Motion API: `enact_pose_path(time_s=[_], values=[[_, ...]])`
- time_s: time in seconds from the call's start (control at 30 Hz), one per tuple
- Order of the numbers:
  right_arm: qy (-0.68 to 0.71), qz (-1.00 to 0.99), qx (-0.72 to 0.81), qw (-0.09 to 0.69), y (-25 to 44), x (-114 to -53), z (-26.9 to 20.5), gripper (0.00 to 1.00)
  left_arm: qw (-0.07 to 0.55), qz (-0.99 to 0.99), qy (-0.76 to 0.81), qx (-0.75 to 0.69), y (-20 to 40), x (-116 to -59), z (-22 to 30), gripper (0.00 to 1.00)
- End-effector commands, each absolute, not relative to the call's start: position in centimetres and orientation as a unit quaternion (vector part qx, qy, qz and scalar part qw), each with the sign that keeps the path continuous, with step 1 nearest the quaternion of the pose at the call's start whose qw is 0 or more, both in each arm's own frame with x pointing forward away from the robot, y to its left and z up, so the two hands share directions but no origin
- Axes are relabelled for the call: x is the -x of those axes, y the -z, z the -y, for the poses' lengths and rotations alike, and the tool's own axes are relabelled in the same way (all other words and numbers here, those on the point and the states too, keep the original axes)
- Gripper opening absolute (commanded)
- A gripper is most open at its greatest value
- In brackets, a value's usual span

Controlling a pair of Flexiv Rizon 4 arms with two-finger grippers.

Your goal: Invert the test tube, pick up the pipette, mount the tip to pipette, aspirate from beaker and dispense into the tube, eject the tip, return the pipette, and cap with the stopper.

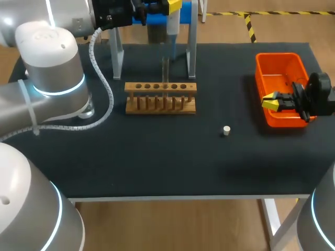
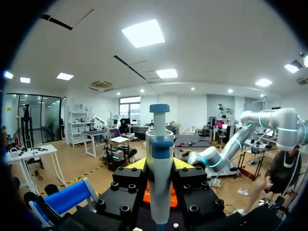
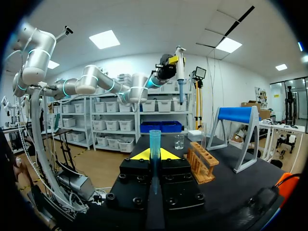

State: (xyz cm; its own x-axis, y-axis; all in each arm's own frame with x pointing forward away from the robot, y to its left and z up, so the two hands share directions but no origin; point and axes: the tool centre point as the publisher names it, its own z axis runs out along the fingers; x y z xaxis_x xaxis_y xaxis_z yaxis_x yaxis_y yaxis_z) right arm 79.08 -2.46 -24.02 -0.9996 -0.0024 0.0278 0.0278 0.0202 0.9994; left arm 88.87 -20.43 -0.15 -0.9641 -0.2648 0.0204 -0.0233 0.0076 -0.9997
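The black table (image 1: 157,157) is entered by the left arm (image 1: 49,78) from the left and by the right arm (image 1: 322,219) from the right. A blue-barred stand (image 1: 157,18) is set at the back, and the wooden rack (image 1: 160,104) is placed just in front of it. An orange bin (image 1: 280,65) is located at the right side, and the right gripper (image 1: 271,102) is held over its near end. The pipette (image 2: 160,183) is clamped upright in the left gripper (image 2: 160,166), above the rack. The beaker (image 3: 179,141) is largely hidden by the left arm in the head view. The test tube (image 1: 165,70) is seated in the rack. A blue tip (image 3: 155,142) is gripped upright by the right gripper. The stopper (image 1: 226,130) is laid between rack and bin.
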Motion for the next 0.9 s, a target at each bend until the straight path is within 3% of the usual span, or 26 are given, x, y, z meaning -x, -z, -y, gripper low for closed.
enact_pose_path(time_s=[0.03, 0.9], values=[[0.699, 0.715, 0.009, 0.011, 24.04, -79.04, 2.49, 0.0, 0.086, -0.703, 0.698, 0.102, 0.36, -88.8, 20.09, 0.0], [0.699, 0.715, 0.009, 0.011, 24.04, -79.04, 2.49, 0.0, 0.098, -0.701, 0.699, 0.104, 1.03, -88.31, 19.78, 0.0]])
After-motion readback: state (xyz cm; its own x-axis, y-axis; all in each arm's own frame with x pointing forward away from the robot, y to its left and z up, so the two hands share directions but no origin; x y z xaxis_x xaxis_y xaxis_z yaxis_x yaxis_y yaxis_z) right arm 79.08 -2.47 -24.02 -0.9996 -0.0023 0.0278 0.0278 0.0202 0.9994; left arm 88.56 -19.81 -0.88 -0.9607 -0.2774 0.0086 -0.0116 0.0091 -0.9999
